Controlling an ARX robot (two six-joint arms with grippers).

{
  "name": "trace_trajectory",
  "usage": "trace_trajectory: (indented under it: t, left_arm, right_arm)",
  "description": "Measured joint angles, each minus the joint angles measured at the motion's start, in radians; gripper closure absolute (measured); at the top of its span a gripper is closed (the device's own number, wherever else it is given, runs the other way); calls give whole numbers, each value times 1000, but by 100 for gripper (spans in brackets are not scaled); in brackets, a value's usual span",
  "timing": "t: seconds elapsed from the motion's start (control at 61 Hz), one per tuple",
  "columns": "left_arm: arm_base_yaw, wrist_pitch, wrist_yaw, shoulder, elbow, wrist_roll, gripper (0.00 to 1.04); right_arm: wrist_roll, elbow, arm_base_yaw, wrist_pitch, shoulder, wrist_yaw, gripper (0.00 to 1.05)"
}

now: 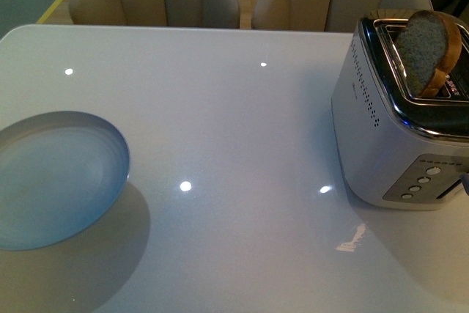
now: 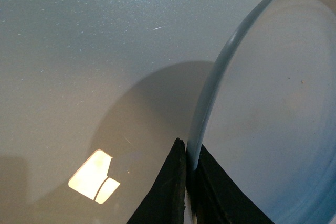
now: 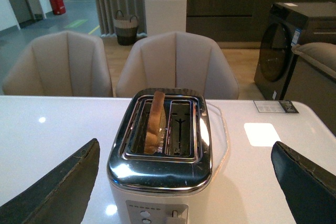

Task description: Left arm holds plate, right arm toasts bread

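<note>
The pale grey-blue plate hangs tilted above the table's left side and casts a shadow under it. In the left wrist view my left gripper is shut on the plate's rim, one dark finger on each face. The bread stands upright, sticking out of one slot of the silver toaster at the right. In the right wrist view my right gripper is open wide, hovering over the toaster on its control-panel side. Its fingers flank the toaster, touching nothing. The bread sits in the left-hand slot.
The glossy white table reflects ceiling lights. The toaster's lever and round buttons face my right gripper. Two beige chairs stand behind the table's far edge. A dark washing machine is beyond, at the right.
</note>
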Motion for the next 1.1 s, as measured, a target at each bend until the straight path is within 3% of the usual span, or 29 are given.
trace_trajectory:
  t: [0.558, 0.853, 1.099]
  left_arm:
    - [2, 90, -29, 287, 82, 3, 101]
    - [8, 42, -35, 195, 47, 21, 55]
    - [8, -188, -2, -177, 39, 31, 13]
  right_arm:
    - [0, 0, 0, 0, 0, 0, 9]
    - [0, 0, 0, 0, 0, 0, 9]
    - [0, 0, 0, 0, 0, 0, 9]
